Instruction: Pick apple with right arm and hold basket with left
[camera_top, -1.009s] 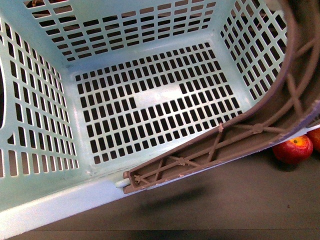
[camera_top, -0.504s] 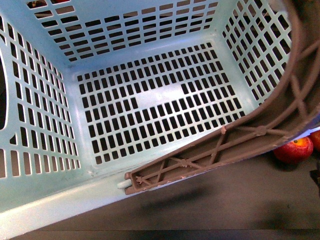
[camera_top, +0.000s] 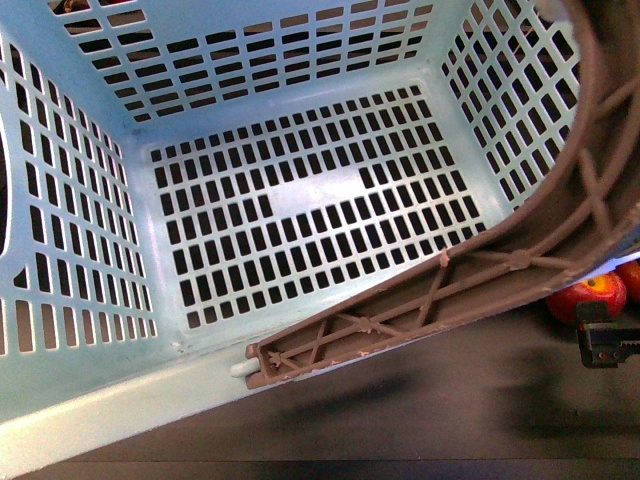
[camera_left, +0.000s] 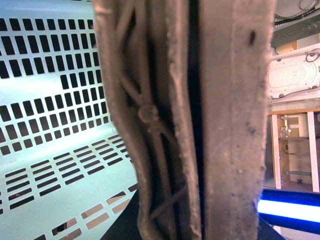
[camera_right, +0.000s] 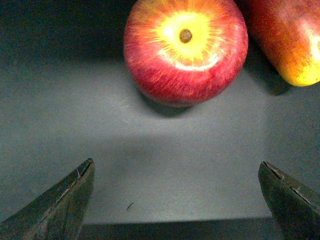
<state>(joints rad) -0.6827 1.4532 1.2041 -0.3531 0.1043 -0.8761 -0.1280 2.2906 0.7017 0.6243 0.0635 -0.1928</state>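
Item: round red apple with yellow blush round the stem (camera_right: 186, 50). Location: on the dark grey tabletop (camera_right: 175, 125), outside the large pale turquoise slotted plastic basket (camera_top: 100, 390), off its right corner, partly tucked under the brown lattice-ribbed swing handle (camera_top: 440, 290) in the front view

Neighbour: elongated red-and-yellow fruit (camera_right: 290, 40) close beside the apple on one flank; whether they touch cannot be told

Right gripper (camera_right: 176, 164): fingers spread wide, nothing between them, bare tabletop under the gap. The apple lies straight ahead of the tips and apart from them, about centred on the gap, stem toward the wrist camera. Being round, it offers no long axis to line up with. Judgement: a straight advance should bracket it; the neighbouring fruit crowds one finger's path

Left gripper: dark fingertips partly shown, one on each side of the handle. The handle fills the left wrist view at close range; grip cannot be told

Nearer arm: right
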